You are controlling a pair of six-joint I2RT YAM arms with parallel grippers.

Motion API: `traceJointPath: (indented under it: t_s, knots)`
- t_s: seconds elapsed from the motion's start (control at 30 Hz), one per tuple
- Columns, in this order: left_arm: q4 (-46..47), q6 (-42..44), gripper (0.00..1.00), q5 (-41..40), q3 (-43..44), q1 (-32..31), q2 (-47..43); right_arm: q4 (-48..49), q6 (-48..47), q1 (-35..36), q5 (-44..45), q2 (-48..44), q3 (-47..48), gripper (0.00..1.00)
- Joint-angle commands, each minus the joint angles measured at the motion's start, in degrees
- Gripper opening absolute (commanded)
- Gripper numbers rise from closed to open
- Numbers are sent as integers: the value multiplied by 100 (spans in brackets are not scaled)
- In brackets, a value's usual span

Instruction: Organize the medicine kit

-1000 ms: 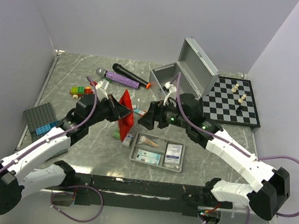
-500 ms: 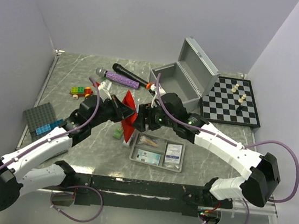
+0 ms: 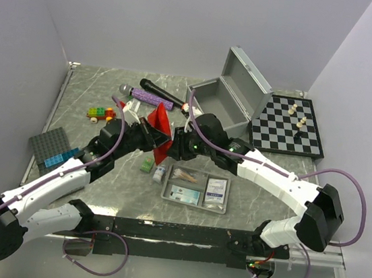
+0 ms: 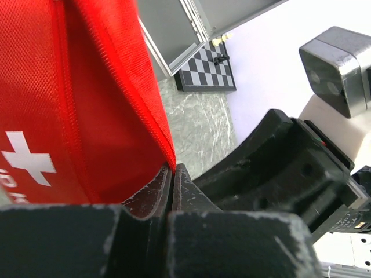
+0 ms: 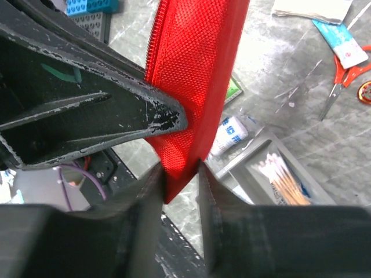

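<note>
Swinging in from beside the open metal case point(image 3: 248, 79), the right gripper point(image 5: 179, 174) now straddles the lower corner of the red pouch point(image 3: 160, 130). Its jaws sit close against the fabric, but I cannot tell whether they have clamped. The left gripper point(image 4: 172, 174) is pinched tight on the pouch's edge, holding it upright above the bench, left of the case and behind the grey tray point(image 3: 165, 189). This is probably so that the second arm can steady or open it. The zip shows along the pouch's edge, but its contents cannot be seen.
</note>
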Motion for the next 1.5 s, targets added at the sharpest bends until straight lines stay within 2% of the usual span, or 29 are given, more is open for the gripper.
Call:
traceJointPath:
  t_s: [0.0,0.1,0.13,0.23,0.37,0.47,0.5,0.6,0.67,0.77,0.9,1.0,1.2,1.47]
  knots:
    - [275,0,1,-2,204,-53,-101,168,-64,12,100,-44,225,26]
    - [187,53,2,-46,221,-44,-144,202,-187,12,241,-369,-12,3]
    - [126,80,4,-90,247,-53,-153,177,-222,20,302,-466,-48,0]
    - [-199,281,20,-309,449,-53,-250,-104,-485,12,468,-730,-66,0]
    - [-787,720,50,-538,879,-44,-408,-578,-925,-15,759,-1029,22,0]
    - [-1306,1080,62,-600,1310,-44,-601,-1210,-1337,-50,803,-951,363,0]
    - [-1403,1256,78,-600,1433,-44,-680,-1508,-1548,-41,829,-880,513,0]
    - [-1614,1967,85,-469,1784,17,-865,-2133,-2303,-6,628,-871,786,0]
    - [-1859,2538,86,74,2144,175,-752,-2511,-2786,29,330,-1099,813,0]
    - [-2282,3582,87,1582,2890,307,-479,-3310,-3324,152,-417,-1319,971,0]
    - [-2879,4595,85,3001,3534,316,-242,-4146,-3588,529,-883,-1679,1042,0]
    - [-3161,4966,83,4056,3719,325,-84,-4271,-3589,872,-1200,-2100,1007,0]
    - [-3583,5256,72,4629,3650,36,31,-4481,-3553,1382,-1236,-2339,1322,0]
    - [-3874,5020,70,5147,3210,-449,-153,-4622,-3562,1769,-1087,-2234,1569,0]
